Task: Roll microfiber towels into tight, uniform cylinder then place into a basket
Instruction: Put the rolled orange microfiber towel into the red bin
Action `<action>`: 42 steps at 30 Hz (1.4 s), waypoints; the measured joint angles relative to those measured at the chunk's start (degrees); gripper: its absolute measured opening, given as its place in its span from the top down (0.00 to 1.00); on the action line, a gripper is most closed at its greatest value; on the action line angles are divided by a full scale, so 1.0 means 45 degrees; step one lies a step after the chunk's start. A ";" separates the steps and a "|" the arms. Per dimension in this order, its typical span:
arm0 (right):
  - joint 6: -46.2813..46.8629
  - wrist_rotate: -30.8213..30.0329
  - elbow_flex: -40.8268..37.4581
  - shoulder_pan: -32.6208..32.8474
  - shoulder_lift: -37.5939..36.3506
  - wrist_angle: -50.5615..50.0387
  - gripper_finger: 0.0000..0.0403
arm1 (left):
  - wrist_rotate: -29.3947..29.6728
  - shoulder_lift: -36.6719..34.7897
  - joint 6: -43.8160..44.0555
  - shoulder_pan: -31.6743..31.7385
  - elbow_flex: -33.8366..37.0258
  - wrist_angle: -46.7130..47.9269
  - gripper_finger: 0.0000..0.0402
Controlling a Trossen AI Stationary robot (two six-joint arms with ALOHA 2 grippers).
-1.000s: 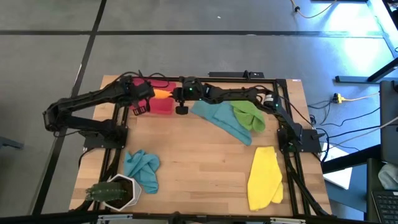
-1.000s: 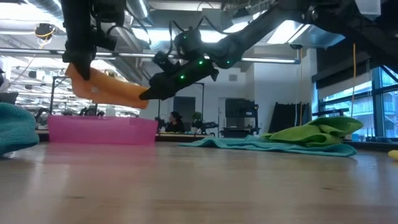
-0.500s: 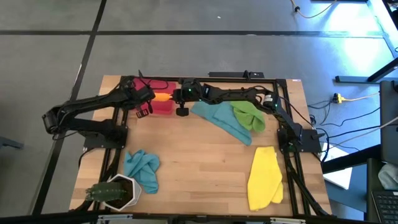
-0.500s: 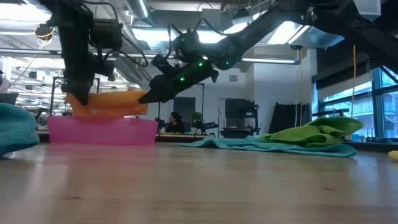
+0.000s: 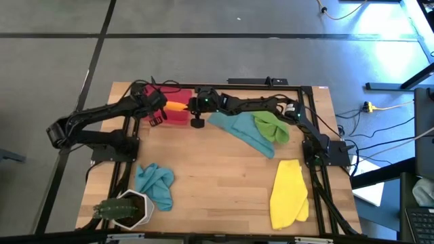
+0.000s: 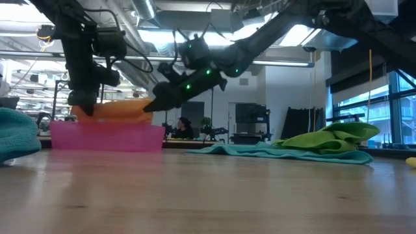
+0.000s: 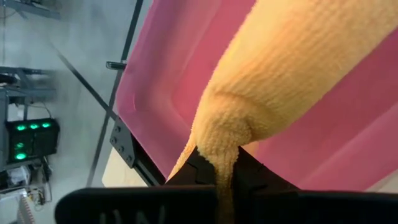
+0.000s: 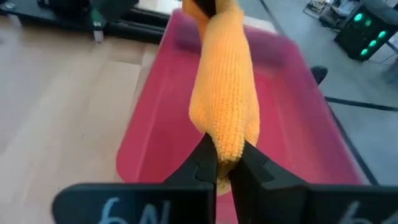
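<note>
The orange towel [image 5: 178, 106], rolled into a cylinder, hangs level in the red basket's [image 5: 178, 118] opening at the table's far side. In the low view its underside [image 6: 117, 116] is at rim height. My left gripper [image 5: 161, 108] is shut on its left end and my right gripper [image 5: 192, 106] on its right end. A teal towel [image 5: 241, 129] lies spread flat with a green towel [image 5: 271, 125] crumpled on it. A yellow towel [image 5: 288, 193] and a second teal towel [image 5: 154, 184] lie nearer the front. My left gripper pinches the roll's tapered left end [image 7: 225, 146] between its two fingers, coming slanting down from the table's left, along the roll. My right gripper pinches the roll's right end [image 8: 227, 140] between its two fingers, reaching nearly level from the right, along the roll. The roll spans between them over the basket floor [image 8: 155, 130].
A white hexagonal pot with a plant [image 5: 125, 209] stands at the front left corner. The black frame rails [image 5: 129, 142] run along the table's sides. Bare wood [image 5: 217, 183] lies between the front towels.
My left gripper has gone down toward the basket with its end of the orange roll. The roll, which slanted with its left end high, now lies level at the basket's rim. Both grippers have stayed shut on it.
</note>
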State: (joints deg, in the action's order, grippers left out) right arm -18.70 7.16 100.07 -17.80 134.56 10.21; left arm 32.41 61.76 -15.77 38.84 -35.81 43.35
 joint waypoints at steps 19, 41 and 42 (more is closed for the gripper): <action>-0.0146 0.0521 0.1525 -0.0043 0.1365 -0.1223 0.94 | -0.2155 0.0797 -0.0107 0.0584 0.0039 0.0142 0.95; -0.0286 0.0852 0.1515 -0.0034 0.1356 -0.1416 0.93 | -0.0953 0.0772 -0.0525 0.0506 -0.2695 0.2779 0.61; -0.0286 0.0983 0.1511 -0.0034 0.1356 -0.1423 0.93 | -0.0941 0.0772 -0.0529 0.0456 -0.2844 0.2898 0.61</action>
State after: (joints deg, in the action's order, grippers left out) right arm -19.99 11.58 106.87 -17.96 140.66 3.80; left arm 28.17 65.23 -18.15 40.90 -48.61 56.39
